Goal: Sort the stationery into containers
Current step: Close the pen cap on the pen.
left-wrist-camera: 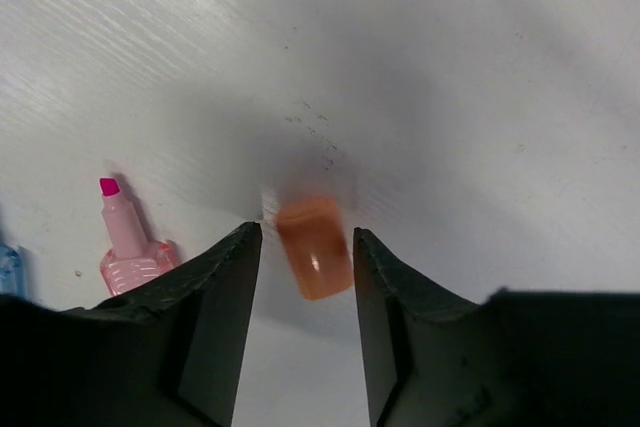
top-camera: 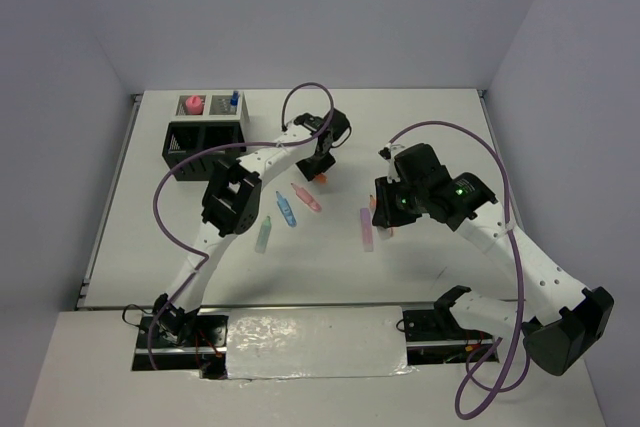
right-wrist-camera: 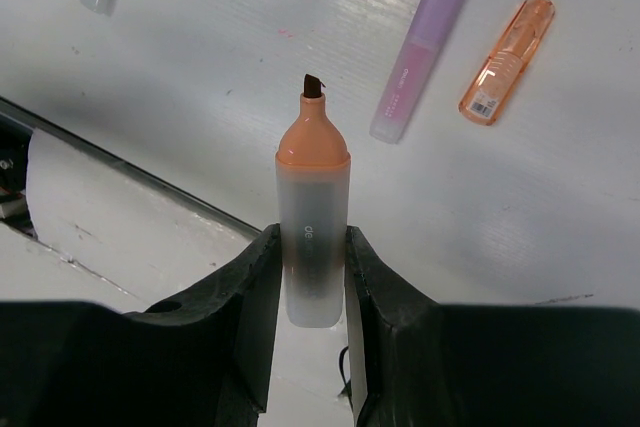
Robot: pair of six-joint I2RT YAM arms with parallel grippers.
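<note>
My left gripper (top-camera: 320, 169) is open and low over the table, with a short orange stub (left-wrist-camera: 314, 247) lying between its fingers without touching them. An uncapped pink marker (left-wrist-camera: 128, 237) lies just left of it. My right gripper (right-wrist-camera: 311, 234) is shut on an uncapped orange marker (right-wrist-camera: 313, 217) with a clear body, held tip-forward above the table. A purple marker (right-wrist-camera: 418, 57) and a capped orange marker (right-wrist-camera: 507, 60) lie below it. The black organizer (top-camera: 205, 135) stands at the far left, with a pink-capped bottle (top-camera: 192, 105) and a blue-capped bottle (top-camera: 234, 99) in its back compartments.
A blue marker (top-camera: 286, 208), the pink marker (top-camera: 307, 197) and a mint marker (top-camera: 264, 235) lie mid-table between the arms. White walls close in the table on three sides. A shiny covered strip (top-camera: 315, 342) runs along the near edge.
</note>
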